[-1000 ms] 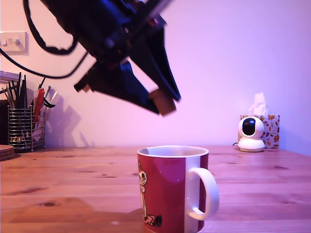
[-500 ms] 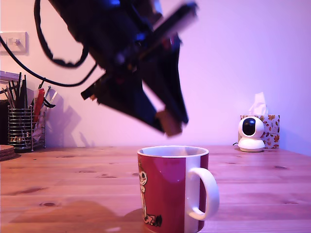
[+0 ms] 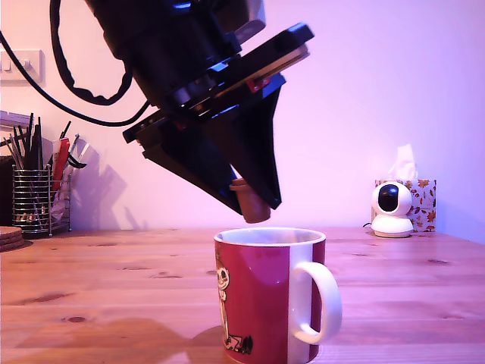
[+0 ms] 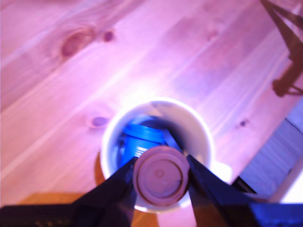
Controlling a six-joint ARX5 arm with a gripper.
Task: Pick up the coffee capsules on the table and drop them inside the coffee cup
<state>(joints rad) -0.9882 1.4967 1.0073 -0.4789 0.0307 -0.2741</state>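
One brown capsule (image 4: pixel 160 176) is pinched between the two fingers of your claw (image 3: pixel 252 203), hanging just above the rim of the coffee cup (image 3: pixel 261 296) in the exterior view. From the wrist view the capsule sits over the cup's opening but toward its 6 o'clock edge, with part of its outline close to the white rim there. A blue capsule (image 4: pixel 140 140) already lies inside, toward 10 o'clock of the opening; whether anything dark lies beside it is too blurred to tell.

Judging from this, you are at the release step. Before you let go, nudge the claw toward 12 o'clock in the wrist view so the capsule hangs over the middle of the opening, not the rim. Keep the height low; a short fall means less bounce off the blue one. Spread the fingers cleanly and evenly, so the pod drops straight instead of rolling off one pad. Lift straight up afterwards, clear of the rim and the white handle (image 3: pixel 318 299). The desk (image 3: pixel 106 288) around the cup shows no loose capsule in either view.
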